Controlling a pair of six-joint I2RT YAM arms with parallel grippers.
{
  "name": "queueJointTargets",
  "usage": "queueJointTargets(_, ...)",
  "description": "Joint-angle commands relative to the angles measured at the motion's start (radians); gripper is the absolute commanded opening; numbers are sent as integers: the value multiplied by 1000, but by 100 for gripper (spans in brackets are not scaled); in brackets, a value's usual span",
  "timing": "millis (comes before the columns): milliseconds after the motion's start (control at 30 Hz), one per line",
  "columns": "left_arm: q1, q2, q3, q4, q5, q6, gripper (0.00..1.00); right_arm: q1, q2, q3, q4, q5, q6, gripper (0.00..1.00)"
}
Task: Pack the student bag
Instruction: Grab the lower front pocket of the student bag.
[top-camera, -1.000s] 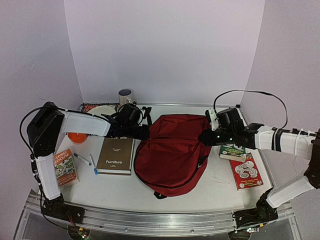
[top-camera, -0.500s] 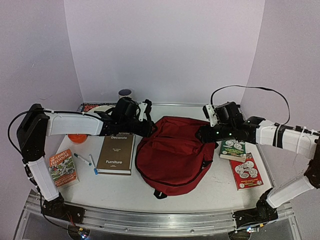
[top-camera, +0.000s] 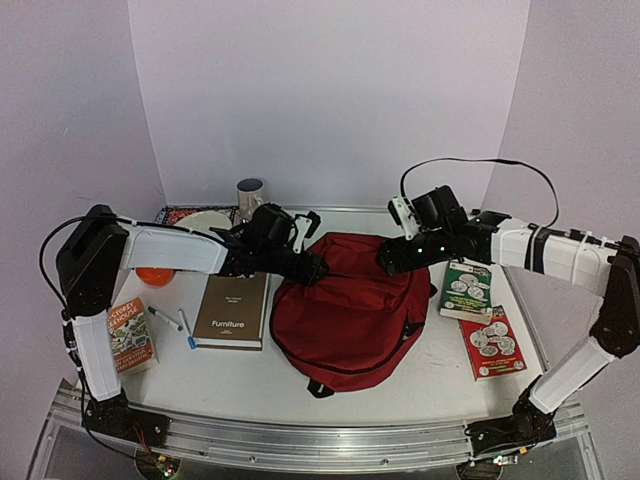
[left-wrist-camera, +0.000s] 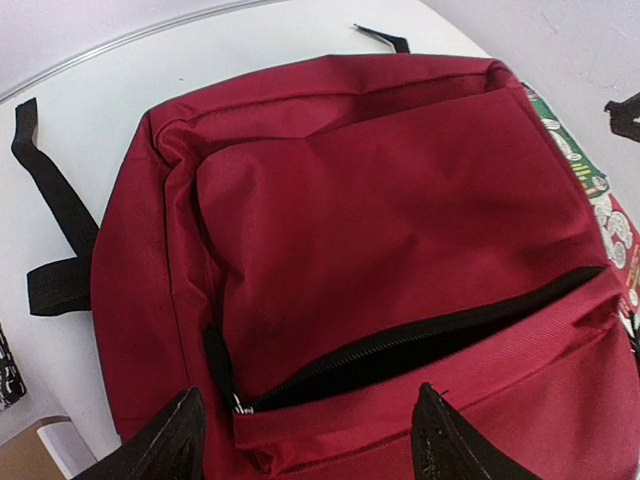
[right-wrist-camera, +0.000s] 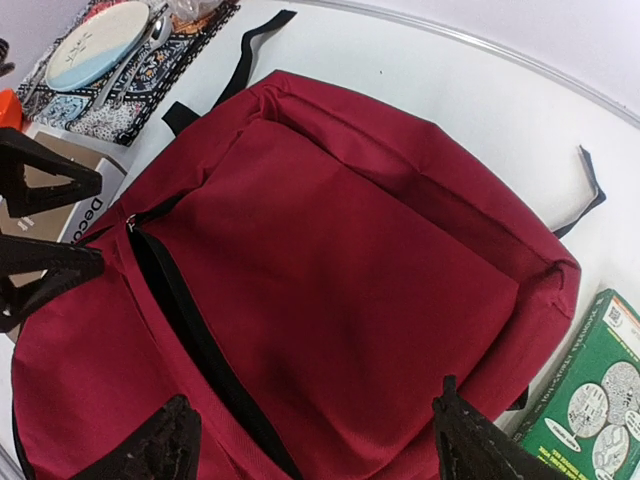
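The student bag, a dark red backpack with black straps, lies flat in the middle of the table. Its zip stands open as a black slit across the front. My left gripper hovers over the bag's upper left corner, open, with nothing between its fingers. In the left wrist view the bag fills the frame beneath the left gripper. My right gripper hangs open over the bag's upper right corner. The right wrist view shows the right gripper wide apart above the bag and its zip.
A brown book lies left of the bag. Pens, a small book and an orange thing lie further left. A mug and a plate sit at the back left. A green book and a red book lie right.
Both grippers have opened and let go of the bag's upper edge. The bag has kept about the same shape and width. The left gripper moved right, the right gripper left and back.
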Motion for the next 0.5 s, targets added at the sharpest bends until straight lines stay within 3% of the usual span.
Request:
queueJointTargets(0,-9,27,32,-11,-37,22,73,14,56,81,-52,5,-51,83)
queueJointTargets(467,-66,35,-55,-10,-151,32,76,79,245,184,-97,67,-134,93)
